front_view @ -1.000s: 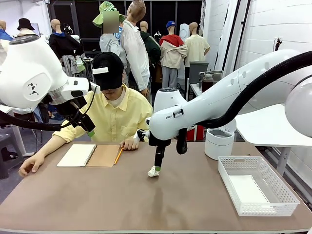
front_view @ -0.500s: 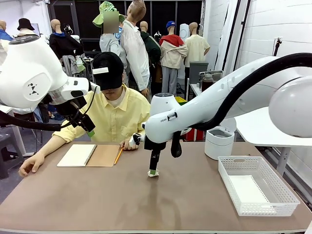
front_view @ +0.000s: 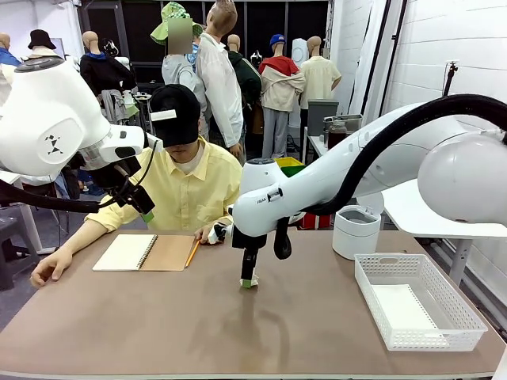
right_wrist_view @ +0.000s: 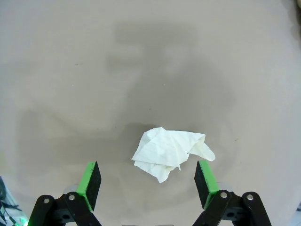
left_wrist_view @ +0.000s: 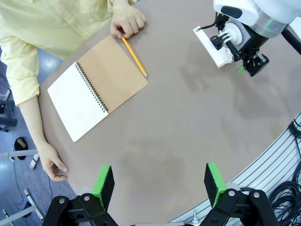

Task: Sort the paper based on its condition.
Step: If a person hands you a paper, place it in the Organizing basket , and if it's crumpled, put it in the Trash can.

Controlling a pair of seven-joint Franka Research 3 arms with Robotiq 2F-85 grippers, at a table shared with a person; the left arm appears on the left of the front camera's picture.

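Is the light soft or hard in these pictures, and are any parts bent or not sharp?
Right wrist view: soft light, faint broad shadows on the table, crumpled paper sharp. Left wrist view: wide-angle lens curves the table edge, notebook sharp. Front view: even indoor light, soft shadow below the right gripper.

Front camera is no help for the crumpled paper ball (right_wrist_view: 171, 151): it sits right under the right gripper (front_view: 249, 279), whose jaws cover nearly all of it. The left gripper (front_view: 145, 210) is dark against the person's yellow shirt (front_view: 194, 194), so its jaws can't be read there. In the left wrist shot the person is chopped off at the top edge, just shirt, forearm and hands.
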